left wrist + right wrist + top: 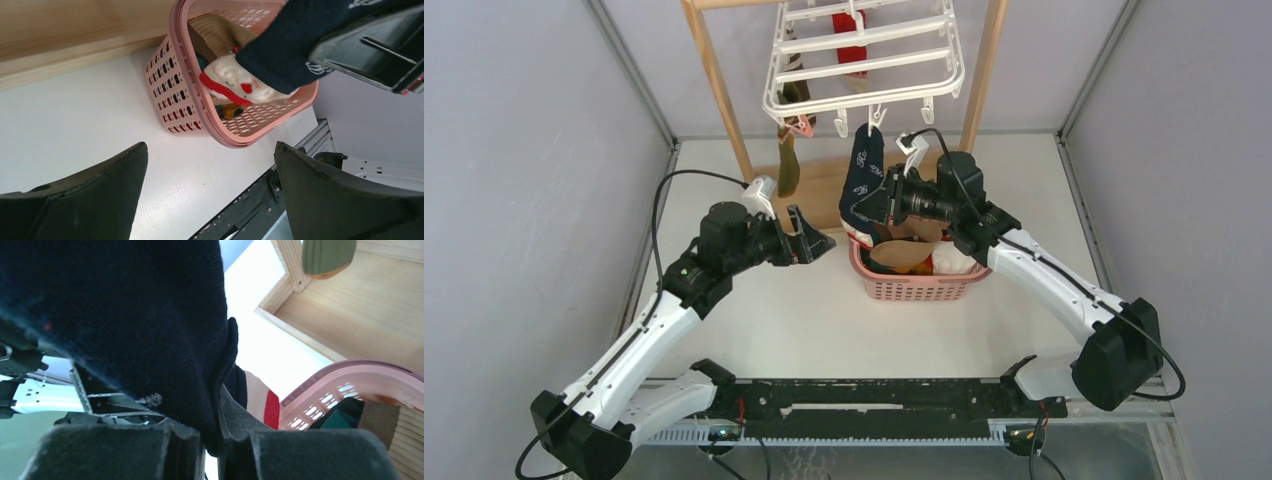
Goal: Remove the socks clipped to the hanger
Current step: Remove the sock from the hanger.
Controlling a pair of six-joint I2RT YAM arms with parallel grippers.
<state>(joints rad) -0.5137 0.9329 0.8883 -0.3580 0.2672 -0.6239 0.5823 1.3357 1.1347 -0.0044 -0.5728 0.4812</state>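
The white hanger (864,60) hangs from the wooden frame at the back. A red sock (851,40) and a brown-and-green sock (787,165) are clipped to it. A navy sock (862,180) hangs below a front clip, over the pink basket, and I cannot tell whether that clip grips it. My right gripper (876,205) is shut on the navy sock's lower part; in the right wrist view the navy sock (125,305) is pinched in the right gripper (217,425). My left gripper (816,240) stands open left of the basket, and the left gripper (210,150) has nothing between its fingers.
A pink basket (914,288) under the hanger holds several socks, among them a white-and-red one (230,82). The wooden frame's posts (719,80) and base board (350,315) stand just behind it. Grey walls close in both sides.
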